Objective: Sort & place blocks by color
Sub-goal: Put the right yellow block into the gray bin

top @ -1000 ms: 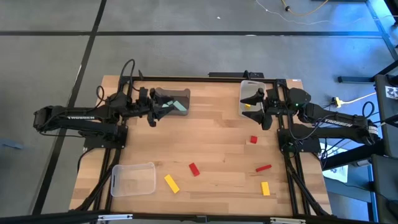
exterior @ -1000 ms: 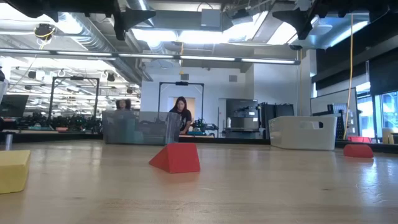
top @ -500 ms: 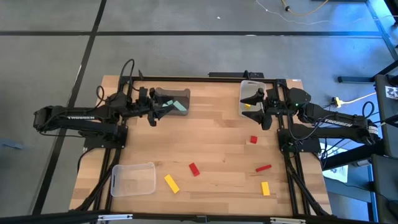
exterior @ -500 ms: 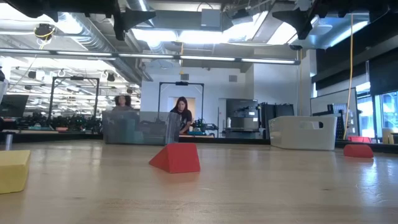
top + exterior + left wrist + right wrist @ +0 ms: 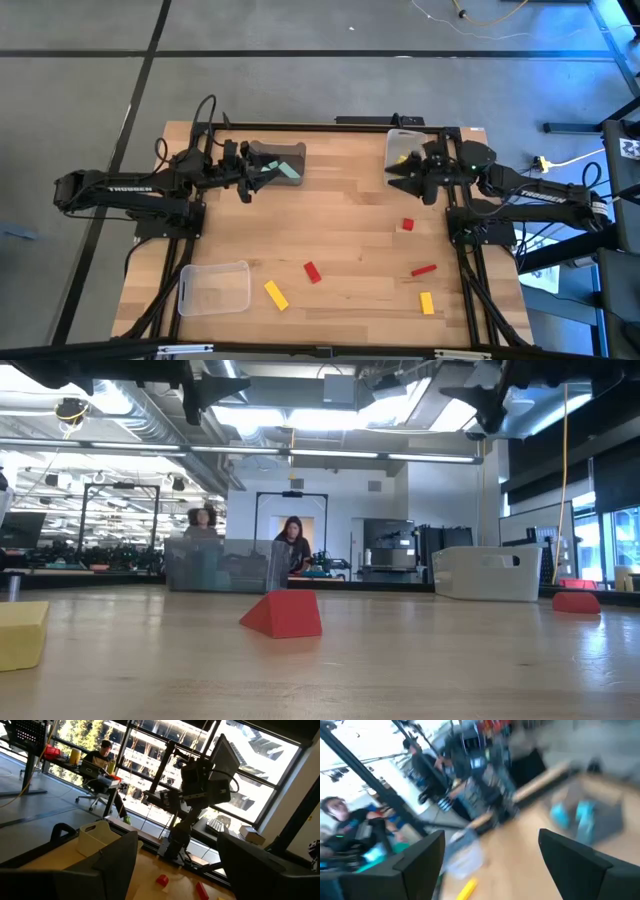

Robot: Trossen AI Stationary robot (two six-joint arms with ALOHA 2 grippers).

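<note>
Since my right gripper (image 5: 404, 173) hangs wide open and empty by the clear bin (image 5: 392, 150), with red blocks (image 5: 407, 226) lying apart on the table, it is free to take a block.

My table (image 5: 340, 215) bears three bins: dark bin (image 5: 275, 158) at eleven o'clock; clear bin (image 5: 399, 150) at one; another clear bin (image 5: 213, 288) at seven.

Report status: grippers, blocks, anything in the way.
Left gripper open, empty, by the dark bin. Right gripper open, empty, at the clear bin. Three red blocks and two yellow blocks loose on the table. Nothing blocking them.
</note>
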